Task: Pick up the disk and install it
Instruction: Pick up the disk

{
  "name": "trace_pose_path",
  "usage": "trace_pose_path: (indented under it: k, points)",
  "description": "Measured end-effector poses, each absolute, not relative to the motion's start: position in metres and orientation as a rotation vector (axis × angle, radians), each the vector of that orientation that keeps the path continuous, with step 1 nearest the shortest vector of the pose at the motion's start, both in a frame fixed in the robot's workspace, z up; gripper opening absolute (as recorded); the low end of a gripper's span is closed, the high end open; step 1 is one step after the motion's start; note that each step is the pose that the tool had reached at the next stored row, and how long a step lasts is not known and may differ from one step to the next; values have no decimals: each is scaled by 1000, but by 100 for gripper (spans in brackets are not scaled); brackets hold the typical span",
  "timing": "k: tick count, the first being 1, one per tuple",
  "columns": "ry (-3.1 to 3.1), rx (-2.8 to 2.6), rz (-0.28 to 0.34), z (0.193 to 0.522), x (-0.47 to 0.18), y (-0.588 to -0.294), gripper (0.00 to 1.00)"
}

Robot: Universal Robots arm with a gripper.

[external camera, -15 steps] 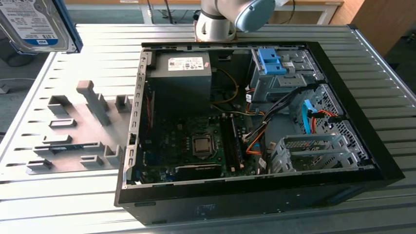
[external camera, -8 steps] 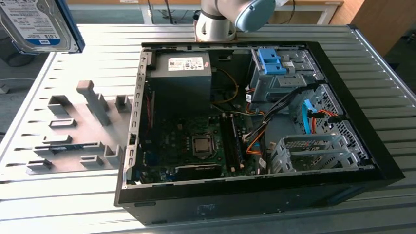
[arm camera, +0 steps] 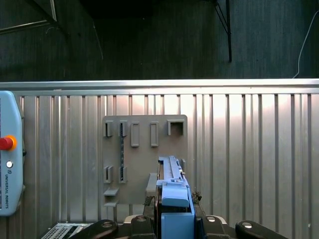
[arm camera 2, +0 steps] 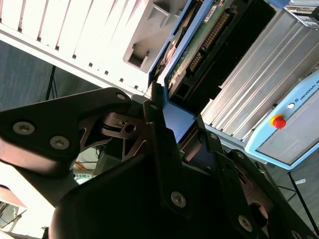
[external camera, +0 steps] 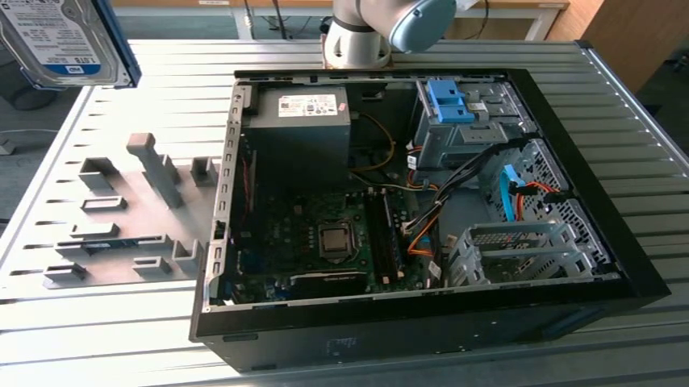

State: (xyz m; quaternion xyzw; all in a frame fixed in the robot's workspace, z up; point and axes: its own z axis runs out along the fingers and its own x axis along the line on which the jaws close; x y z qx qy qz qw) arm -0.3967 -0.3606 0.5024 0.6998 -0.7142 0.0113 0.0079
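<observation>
Exterior view: disk [external camera: 63, 40] hangs off the surface [external camera: 108, 339], well to that view's left of open PC case [external camera: 603, 266]. First wrist view: my gripper [arm camera: 175, 223] clamped on blue handle [arm camera: 175, 195], disk's long axis running straight out from gripper.

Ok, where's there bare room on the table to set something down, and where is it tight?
Bare slats lie on the table at the exterior view's lower left, below the fixture plate, and beyond the plate beside the computer case. Crowded: the plate's upright holders, and cables around the drive cages inside the case. The gripper holds the disk.
</observation>
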Motion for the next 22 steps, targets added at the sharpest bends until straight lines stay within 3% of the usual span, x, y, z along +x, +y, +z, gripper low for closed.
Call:
trace_pose_path:
  k: [22]
  points:
    - [-2233,2188,35,502,-369,-361,36]
